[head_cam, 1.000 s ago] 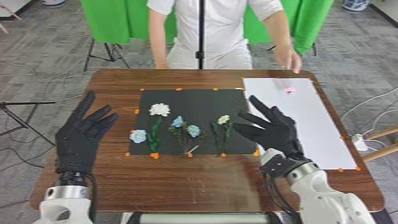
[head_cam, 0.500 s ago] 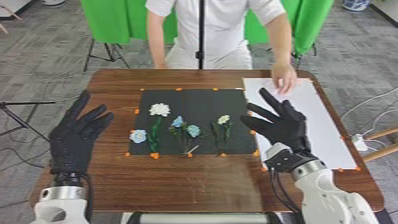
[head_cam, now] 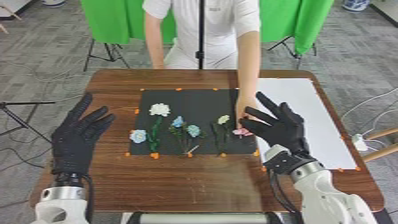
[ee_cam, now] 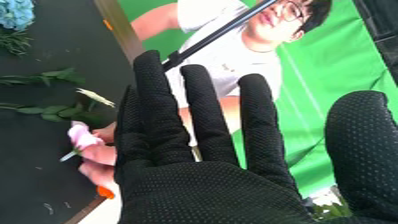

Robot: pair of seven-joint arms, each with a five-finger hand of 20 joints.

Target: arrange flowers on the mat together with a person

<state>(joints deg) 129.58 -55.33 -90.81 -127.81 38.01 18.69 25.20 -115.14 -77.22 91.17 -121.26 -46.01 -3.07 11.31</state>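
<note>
My left hand (head_cam: 78,137) is held open left of the black mat (head_cam: 191,95). My right hand (head_cam: 282,127) is open and empty over the mat's right edge and the white sheet; in the right wrist view the same hand (ee_cam: 213,192) has straight fingers. A person's hand (head_cam: 246,111) holds a pink flower (head_cam: 242,132) at the mat's right side, beside my right fingers; the wrist view shows the pink flower (ee_cam: 82,138) in the person's fingers. On the mat lie a white flower (head_cam: 160,109), blue flowers (head_cam: 139,136) and a pale yellow flower (head_cam: 223,119).
The white sheet (head_cam: 306,110) lies along the table's right side. Orange markers (head_cam: 155,155) line the mat's edges on the brown table (head_cam: 204,185). The person's forearm (head_cam: 249,75) crosses the far table edge to the mat.
The person's hand has come from the far end of the white sheet to the mat's right side, bringing the pink flower. My right hand has shifted slightly right and away from the mat's middle.
</note>
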